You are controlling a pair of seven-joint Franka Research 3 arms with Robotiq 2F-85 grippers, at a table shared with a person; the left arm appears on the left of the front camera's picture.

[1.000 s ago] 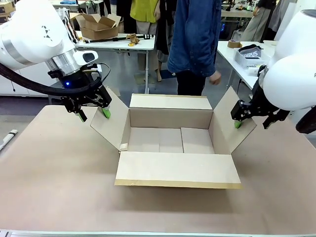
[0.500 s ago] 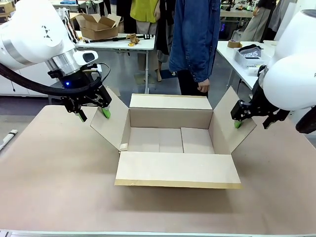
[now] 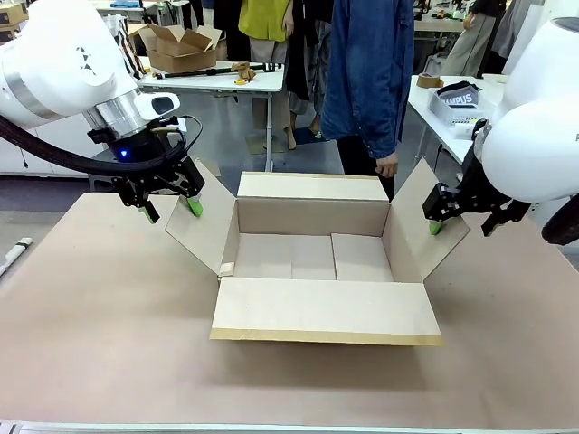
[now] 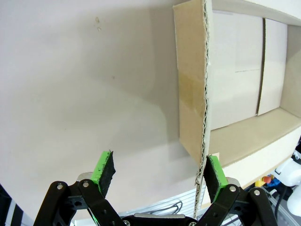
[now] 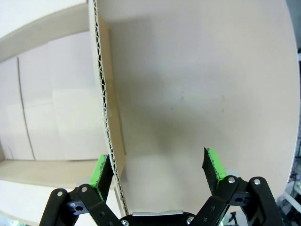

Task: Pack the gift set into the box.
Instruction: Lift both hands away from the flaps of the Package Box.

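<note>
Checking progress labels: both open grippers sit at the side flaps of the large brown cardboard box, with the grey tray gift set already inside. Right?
No: the front view shows the brown cardboard box empty; the grey tray gift set sits on a far white table. Rest holds.

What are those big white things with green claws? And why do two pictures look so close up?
They are two robot arms, the left arm and the right arm. Each ends in a gripper, a claw with two green-tipped fingers: the left gripper and the right gripper. The wide picture comes from a camera between the arms, looking across the table at a person. The two close pictures come from cameras on the wrists, looking along the fingers. On the table lies an open, empty box. Both grippers are open and hold nothing; each has one finger beside a side flap. The gift set sits on a side table.
</note>
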